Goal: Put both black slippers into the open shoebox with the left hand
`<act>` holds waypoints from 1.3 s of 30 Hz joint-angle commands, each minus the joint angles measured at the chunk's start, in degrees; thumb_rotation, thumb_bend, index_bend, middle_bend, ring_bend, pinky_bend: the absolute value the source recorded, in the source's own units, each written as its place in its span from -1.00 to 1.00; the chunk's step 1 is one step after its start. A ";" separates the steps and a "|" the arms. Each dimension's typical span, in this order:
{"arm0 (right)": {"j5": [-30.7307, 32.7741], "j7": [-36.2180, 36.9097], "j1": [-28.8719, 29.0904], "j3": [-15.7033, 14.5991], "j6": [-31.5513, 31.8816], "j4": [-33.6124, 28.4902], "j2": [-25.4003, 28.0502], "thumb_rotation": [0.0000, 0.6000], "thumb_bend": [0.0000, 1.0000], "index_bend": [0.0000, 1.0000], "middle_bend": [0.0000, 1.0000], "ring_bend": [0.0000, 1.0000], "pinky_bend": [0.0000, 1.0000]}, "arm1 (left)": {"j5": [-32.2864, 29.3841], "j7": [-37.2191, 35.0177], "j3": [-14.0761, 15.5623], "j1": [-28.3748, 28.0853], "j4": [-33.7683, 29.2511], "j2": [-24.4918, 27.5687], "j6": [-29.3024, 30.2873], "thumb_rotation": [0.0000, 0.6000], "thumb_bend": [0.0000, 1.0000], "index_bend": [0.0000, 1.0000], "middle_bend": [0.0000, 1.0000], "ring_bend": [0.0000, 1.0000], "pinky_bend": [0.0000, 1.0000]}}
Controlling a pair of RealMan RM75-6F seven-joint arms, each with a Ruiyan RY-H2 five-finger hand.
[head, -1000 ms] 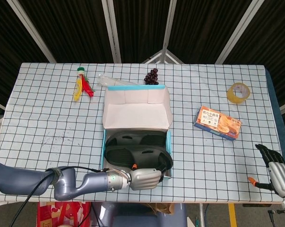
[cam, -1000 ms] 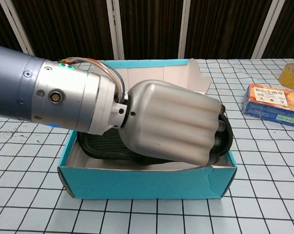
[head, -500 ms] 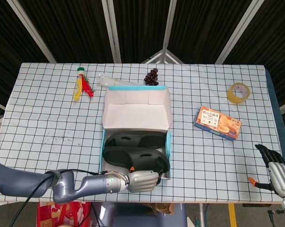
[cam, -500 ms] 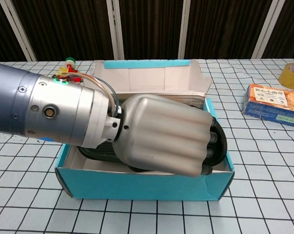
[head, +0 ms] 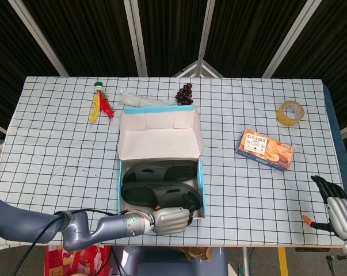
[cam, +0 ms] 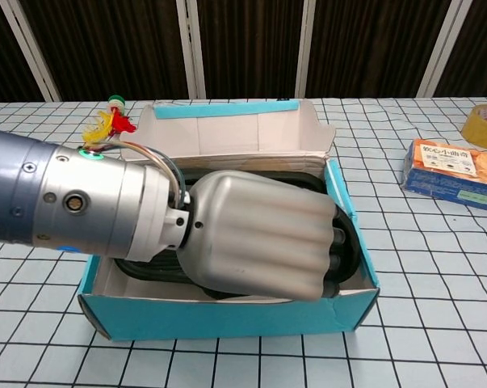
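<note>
Checked tablecloth [head: 58, 144], dark slatted wall behind. Both slippers [head: 159, 183] lie side by side inside the shoebox [head: 201, 183]; placing looks done, release left. Left hand [cam: 259, 246] is curled over the near slipper; true grip unclear. Right hand [head: 334, 201] idles at the table edge, fingers apart, empty.

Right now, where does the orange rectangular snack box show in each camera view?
Head view: the orange rectangular snack box lies right of centre on the checked tablecloth.
Chest view: it sits at the right edge, partly cut off.
Shared landmark: the roll of yellow tape just beyond it in both.
</note>
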 commanded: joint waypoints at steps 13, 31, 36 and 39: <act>0.35 -0.52 0.01 0.08 -0.15 -0.17 -0.06 1.00 -0.56 -0.97 -0.85 -0.81 -0.86 | -2.67 -1.60 0.69 -0.49 1.48 -1.29 0.86 1.00 -0.13 0.03 0.22 -0.40 -0.17; 0.45 -0.72 -0.20 0.11 0.12 -0.24 -0.15 1.00 -0.56 -0.97 -0.85 -0.81 -0.86 | -6.43 -0.66 2.59 -1.54 2.13 -2.45 0.84 1.00 -0.12 0.00 0.19 -0.40 -0.13; 0.56 -0.80 -0.15 0.18 0.03 -0.21 -0.17 1.00 -0.56 -0.97 -0.85 -0.81 -0.86 | -7.88 -0.29 3.14 -2.17 2.50 -2.87 0.74 1.00 -0.12 -0.01 0.18 -0.41 -0.13; 0.57 -0.80 -0.23 0.15 0.10 -0.29 -0.13 1.00 -0.56 -0.97 -0.85 -0.81 -0.86 | -8.67 -0.27 3.53 -2.65 3.19 -3.51 0.42 1.00 -0.12 -0.01 0.17 -0.41 -0.13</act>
